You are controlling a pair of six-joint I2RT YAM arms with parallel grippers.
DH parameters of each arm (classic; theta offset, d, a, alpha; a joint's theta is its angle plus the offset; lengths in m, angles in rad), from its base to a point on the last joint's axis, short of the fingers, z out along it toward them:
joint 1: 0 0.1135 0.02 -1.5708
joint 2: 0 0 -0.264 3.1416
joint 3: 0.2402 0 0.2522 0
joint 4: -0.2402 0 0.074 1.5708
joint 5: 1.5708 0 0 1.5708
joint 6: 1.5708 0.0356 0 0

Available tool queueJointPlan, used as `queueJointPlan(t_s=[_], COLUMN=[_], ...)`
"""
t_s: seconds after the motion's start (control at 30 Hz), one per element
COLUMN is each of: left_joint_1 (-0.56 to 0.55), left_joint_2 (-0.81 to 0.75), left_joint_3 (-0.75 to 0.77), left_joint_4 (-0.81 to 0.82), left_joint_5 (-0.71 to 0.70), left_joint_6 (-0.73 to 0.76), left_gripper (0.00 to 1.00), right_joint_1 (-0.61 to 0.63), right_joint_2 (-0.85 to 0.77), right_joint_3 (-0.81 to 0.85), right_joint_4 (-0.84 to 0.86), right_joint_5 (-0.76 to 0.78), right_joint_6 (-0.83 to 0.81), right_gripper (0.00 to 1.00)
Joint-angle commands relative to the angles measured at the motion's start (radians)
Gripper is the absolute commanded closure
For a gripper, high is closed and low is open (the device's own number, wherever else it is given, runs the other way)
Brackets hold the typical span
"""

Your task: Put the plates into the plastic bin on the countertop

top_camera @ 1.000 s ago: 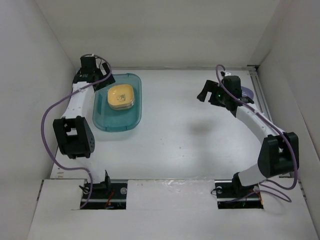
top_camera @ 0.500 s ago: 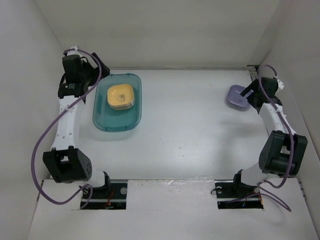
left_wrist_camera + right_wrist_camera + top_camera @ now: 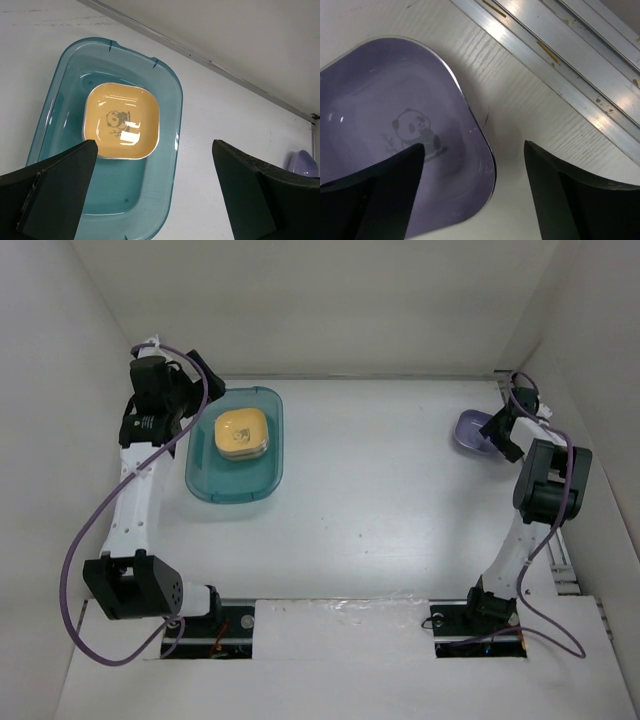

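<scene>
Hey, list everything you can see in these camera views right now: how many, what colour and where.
plastic bin: one, translucent teal, far left of the countertop.
yellow-orange plate: one showing, inside the bin; a pale edge beneath, count unclear.
lavender plate: one, far right, near the rail.
countertop: one, white.
metal rail: silver, along the right wall.
left arm, right arm: white with black joints.
left gripper: black, open, above the bin.
right gripper: black, open, over the lavender plate's edge.
</scene>
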Motion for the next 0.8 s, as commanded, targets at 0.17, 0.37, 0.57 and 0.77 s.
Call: queueJointPlan(t_s=[0.17, 0.37, 0.57, 0.77], left_joint_1=[0.002, -0.104, -0.451, -0.503], left_joint_2=[-0.004, 0.056, 0.116, 0.199], left_joint_3=[0.031, 0.059, 0.056, -0.002], left_joint_4=[-0.019, -0.067, -0.049, 0.041], left_joint_5=[-0.048, 0.008, -0.019, 0.126], left_joint_6=[0.006, 0.017, 0.004, -0.063], left_gripper=[0.00, 0.00, 0.00, 0.00], right_joint_1=[0.016, 0.052, 0.294, 0.603], right_joint_2=[0.031, 0.025, -0.194, -0.352], right_joint_3=[0.071, 0.094, -0.052, -0.132], right_joint_4=[-0.068, -0.110, -0.001, 0.034], right_joint_5=[0.074, 0.014, 0.046, 0.116], right_joint_6=[-0.060, -0.069, -0.048, 0.032], right_gripper=[0.85, 1.00, 1.00, 1.00])
